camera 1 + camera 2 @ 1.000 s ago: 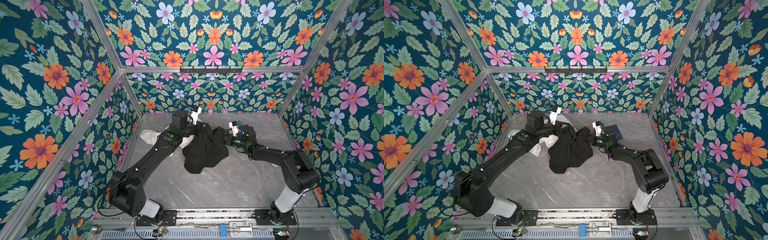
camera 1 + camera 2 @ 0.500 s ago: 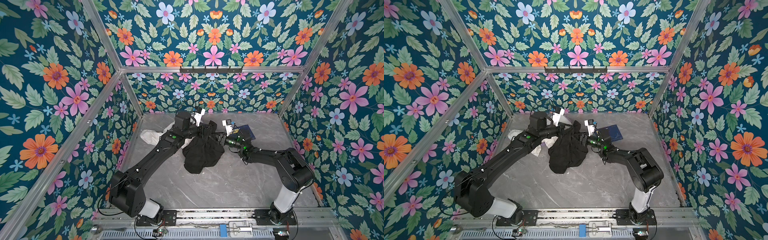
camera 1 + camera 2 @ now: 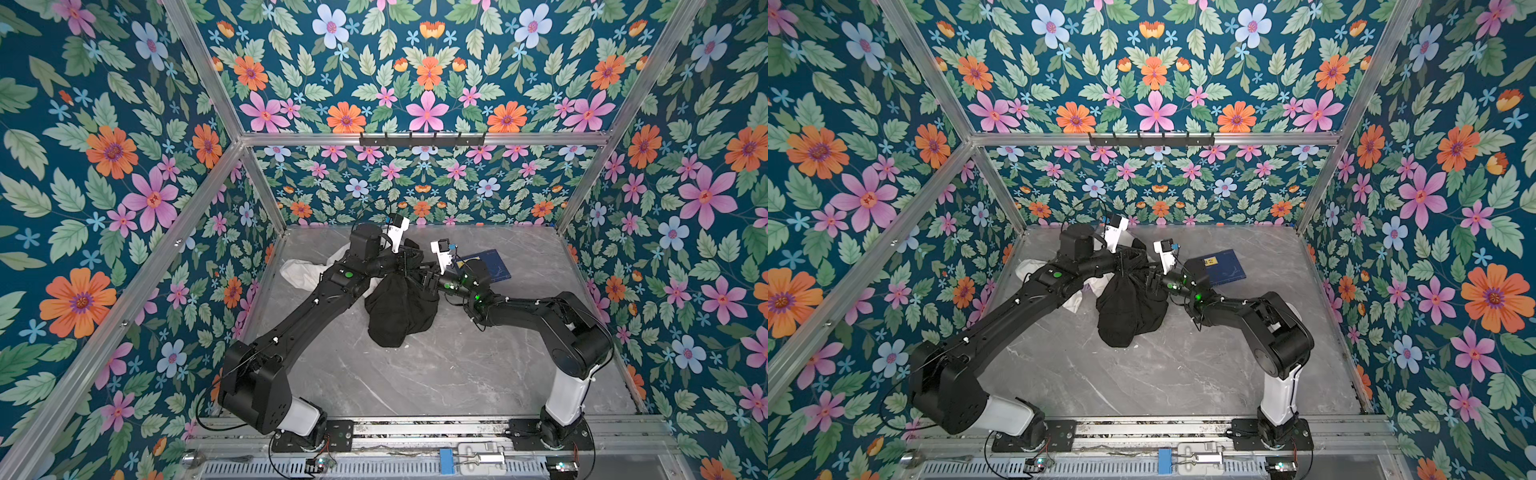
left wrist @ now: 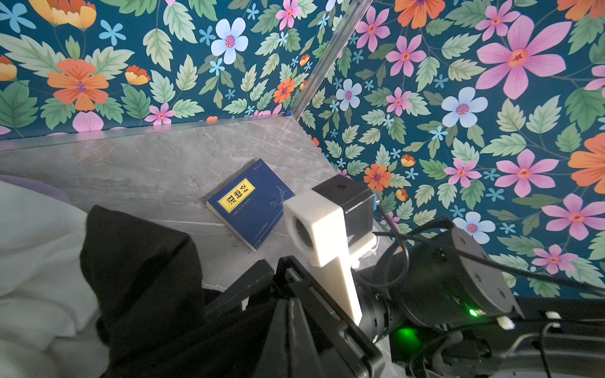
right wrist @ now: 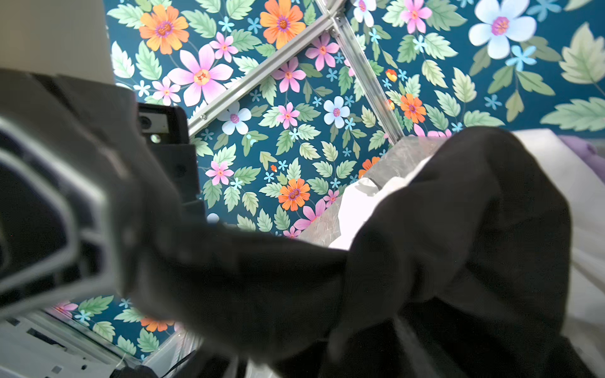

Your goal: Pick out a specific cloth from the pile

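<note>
Top views show black cloth [image 3: 401, 307] bunched, drooping.

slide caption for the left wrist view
A thin black cloth bunched beside white garment, blue book flat on grey marble table

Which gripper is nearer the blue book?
Right. The right gripper meets the black cloth on the blue book's side, its wrist overlapping the book in both top views; the left gripper holds the cloth's top, farther away.
</note>
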Controlling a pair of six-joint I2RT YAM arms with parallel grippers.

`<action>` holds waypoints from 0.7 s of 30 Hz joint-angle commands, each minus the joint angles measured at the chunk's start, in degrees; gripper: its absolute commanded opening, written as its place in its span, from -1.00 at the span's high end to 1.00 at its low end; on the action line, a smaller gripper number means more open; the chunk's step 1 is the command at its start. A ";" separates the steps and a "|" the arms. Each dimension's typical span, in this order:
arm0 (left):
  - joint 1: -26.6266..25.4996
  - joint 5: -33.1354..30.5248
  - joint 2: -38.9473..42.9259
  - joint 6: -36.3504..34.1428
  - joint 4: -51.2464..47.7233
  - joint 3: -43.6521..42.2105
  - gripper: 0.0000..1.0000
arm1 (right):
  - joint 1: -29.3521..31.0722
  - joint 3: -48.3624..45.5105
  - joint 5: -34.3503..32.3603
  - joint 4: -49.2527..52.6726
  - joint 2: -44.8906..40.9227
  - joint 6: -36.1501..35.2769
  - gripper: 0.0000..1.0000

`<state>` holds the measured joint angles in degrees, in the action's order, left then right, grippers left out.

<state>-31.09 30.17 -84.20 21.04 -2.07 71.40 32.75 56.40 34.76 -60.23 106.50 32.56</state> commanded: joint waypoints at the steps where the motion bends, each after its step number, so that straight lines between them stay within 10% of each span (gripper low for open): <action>1: -0.10 0.86 0.08 0.61 2.70 -0.20 1.00 | 0.21 1.73 -1.66 0.27 1.02 -2.95 0.05; 7: -0.01 0.50 0.52 -0.10 1.72 0.21 1.00 | 0.21 3.53 -0.35 4.54 -0.37 -2.68 0.67; 10: -0.02 0.25 1.34 -1.64 1.19 0.07 0.38 | 0.21 4.52 0.62 8.27 -2.22 -1.93 0.96; 21: 2.24 -2.47 7.63 -4.46 -0.41 0.91 -0.57 | -1.86 11.70 4.55 23.24 -7.84 0.00 1.00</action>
<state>-29.32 28.95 -78.08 18.22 -3.09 71.35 31.24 65.93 37.50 -40.75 100.16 32.40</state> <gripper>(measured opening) 0.769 0.058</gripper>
